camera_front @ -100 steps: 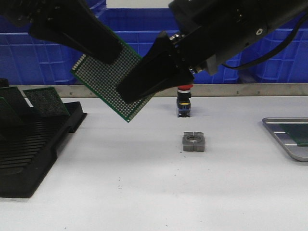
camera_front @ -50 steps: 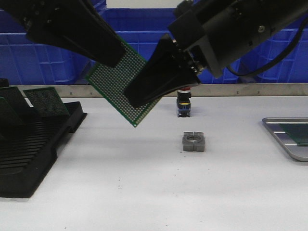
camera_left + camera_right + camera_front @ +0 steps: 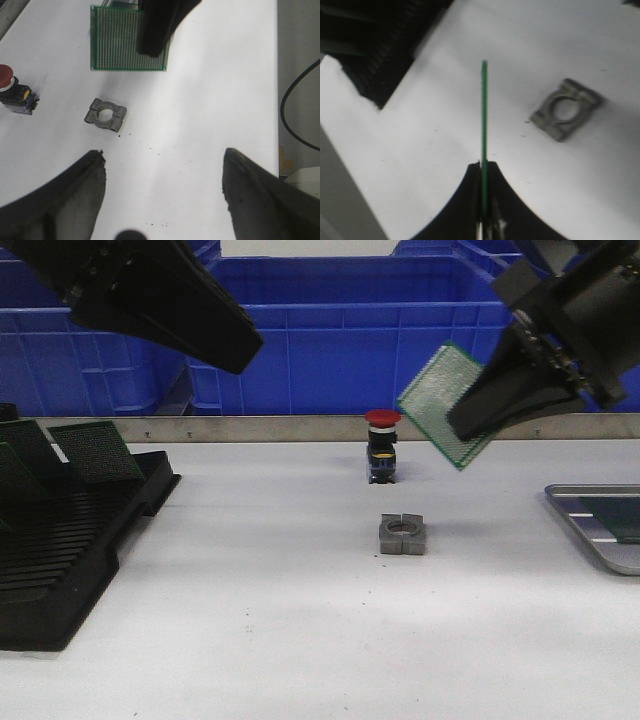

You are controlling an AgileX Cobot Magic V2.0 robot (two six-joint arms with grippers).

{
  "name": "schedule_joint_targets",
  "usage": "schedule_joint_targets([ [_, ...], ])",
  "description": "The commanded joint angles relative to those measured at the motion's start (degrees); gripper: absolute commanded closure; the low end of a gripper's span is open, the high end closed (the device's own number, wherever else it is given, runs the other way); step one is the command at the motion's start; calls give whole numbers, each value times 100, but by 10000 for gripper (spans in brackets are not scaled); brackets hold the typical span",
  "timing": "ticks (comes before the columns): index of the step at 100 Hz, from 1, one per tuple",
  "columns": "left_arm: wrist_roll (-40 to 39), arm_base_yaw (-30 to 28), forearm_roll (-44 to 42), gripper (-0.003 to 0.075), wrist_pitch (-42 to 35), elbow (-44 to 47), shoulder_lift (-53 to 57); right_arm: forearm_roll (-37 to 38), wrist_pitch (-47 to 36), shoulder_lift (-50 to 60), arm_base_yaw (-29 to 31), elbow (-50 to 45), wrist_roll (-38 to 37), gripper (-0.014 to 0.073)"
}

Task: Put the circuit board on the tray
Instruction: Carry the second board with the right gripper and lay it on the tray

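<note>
My right gripper (image 3: 462, 427) is shut on a green perforated circuit board (image 3: 440, 400) and holds it tilted in the air above the table's back right. The right wrist view shows the board edge-on (image 3: 484, 110) between the closed fingers. It also shows in the left wrist view (image 3: 117, 40), partly behind a right finger. The silver-grey tray (image 3: 588, 530) lies at the right edge of the table with a green board in it. My left gripper (image 3: 162, 157) is open and empty, high at the upper left in the front view (image 3: 240, 355).
A black slotted rack (image 3: 70, 540) with green boards stands at the left. A grey metal clamp block (image 3: 402, 534) lies mid-table, with a red-topped push button (image 3: 382, 445) behind it. Blue bins (image 3: 340, 340) line the back.
My left gripper has let go of the board. My right gripper has carried the board to the right, away from the left gripper and toward the tray side.
</note>
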State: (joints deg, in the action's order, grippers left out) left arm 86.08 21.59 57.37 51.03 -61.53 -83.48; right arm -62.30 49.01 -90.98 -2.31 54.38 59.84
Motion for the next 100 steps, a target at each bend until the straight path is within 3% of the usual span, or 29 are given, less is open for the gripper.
schedule_joint_targets([
  [1, -42, 57, 382, 258, -49, -171, 226, 3, -100, 197, 475, 161, -15, 661],
  [33, -42, 57, 382, 258, -49, -171, 226, 257, -692, -144, 1831, 161, -15, 661],
  [66, -42, 57, 421, 258, -49, -171, 226, 257, -872, -822, 2286, 161, -15, 645],
  [76, -42, 57, 433, 258, -49, -171, 226, 257, -999, -828, 2301, 161, -23, 543],
  [91, -42, 57, 433, 258, -49, -171, 226, 267, -1162, -823, 2349, 161, -23, 229],
  [100, -42, 57, 433, 258, -49, -171, 226, 267, -1138, -823, 2465, 173, -23, 122],
])
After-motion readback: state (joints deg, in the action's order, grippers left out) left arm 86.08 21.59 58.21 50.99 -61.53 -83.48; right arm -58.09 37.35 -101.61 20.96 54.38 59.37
